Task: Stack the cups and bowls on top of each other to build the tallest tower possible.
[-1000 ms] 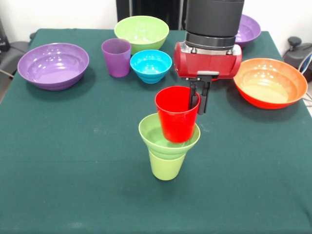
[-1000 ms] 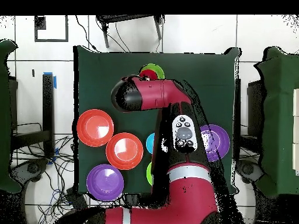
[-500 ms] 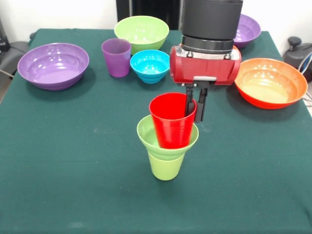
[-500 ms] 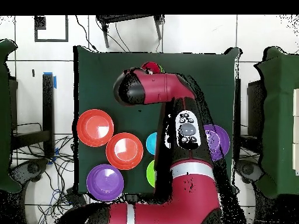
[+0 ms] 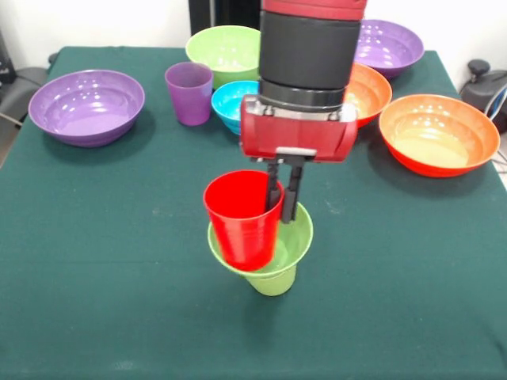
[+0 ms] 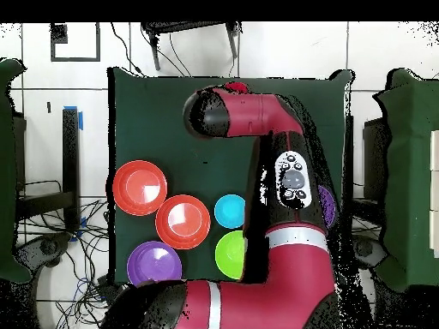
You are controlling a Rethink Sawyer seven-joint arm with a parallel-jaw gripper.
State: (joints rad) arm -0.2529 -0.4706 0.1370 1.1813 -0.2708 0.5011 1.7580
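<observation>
The red cup (image 5: 242,218), pinched at its rim by the closed hand (image 5: 283,207), hangs tilted over the near rim of the small lime-green bowl (image 5: 291,237) and, I think, could slide off it when released.

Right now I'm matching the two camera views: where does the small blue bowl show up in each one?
Front view: the blue bowl sits toward the far side, right of the purple cup, partly hidden by the arm.
Overhead view: it lies low, centre, right of an orange bowl.
Shared landmark: the medium green bowl beside it.
</observation>
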